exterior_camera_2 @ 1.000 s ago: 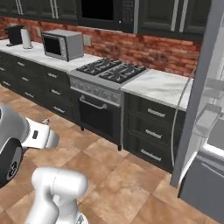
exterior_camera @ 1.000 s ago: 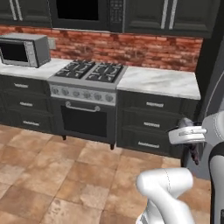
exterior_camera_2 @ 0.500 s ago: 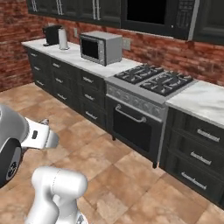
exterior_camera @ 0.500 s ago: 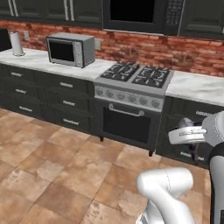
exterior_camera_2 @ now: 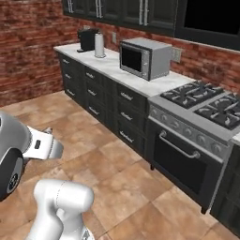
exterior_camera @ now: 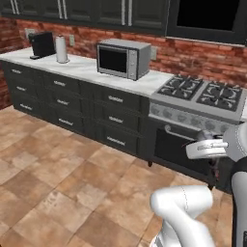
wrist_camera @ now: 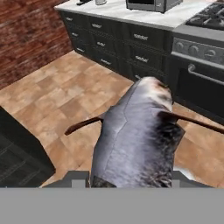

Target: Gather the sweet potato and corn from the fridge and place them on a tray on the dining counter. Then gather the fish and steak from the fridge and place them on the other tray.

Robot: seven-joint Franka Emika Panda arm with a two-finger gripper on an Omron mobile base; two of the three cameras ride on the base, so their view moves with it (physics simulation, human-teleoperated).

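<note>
We are carrying the fish — our gripper is closed on it, held over the tiled floor beside the stove. This looks like the second gathering step; next we must find the dining desk and the other tray — neither is ahead yet.

A glossy grey-and-silver fish with darker speckled flanks hangs before terracotta floor tiles, black cabinets, a red brick wall and a grey-veined white marble countertop.

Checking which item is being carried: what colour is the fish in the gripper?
Grey, paler silvery down its flank, with darker speckling; the fish shows best in the hand view.
</note>
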